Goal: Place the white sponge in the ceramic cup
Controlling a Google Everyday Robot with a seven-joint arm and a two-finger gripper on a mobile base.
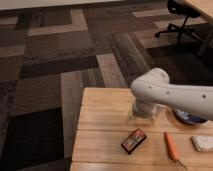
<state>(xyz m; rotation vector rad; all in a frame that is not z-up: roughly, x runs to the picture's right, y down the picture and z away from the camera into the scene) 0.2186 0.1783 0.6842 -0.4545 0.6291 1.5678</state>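
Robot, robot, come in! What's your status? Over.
Gripper over the table, centre, jaws open, nothing held. White sponge on the table, far right of view, untouched. Carrot lies between them; ceramic cup not visible, maybe behind arm.

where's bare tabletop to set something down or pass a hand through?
Free: the left half of the table, from its left edge to the black-and-red packet. Crowded on the right: carrot, white sponge, blue bowl under the arm. The gripper is in view.

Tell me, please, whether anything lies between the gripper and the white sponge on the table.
Yes: the orange carrot lies on the boards roughly between the gripper, hanging over the table's middle, and the white sponge at the right edge. The blue bowl sits just behind that line.
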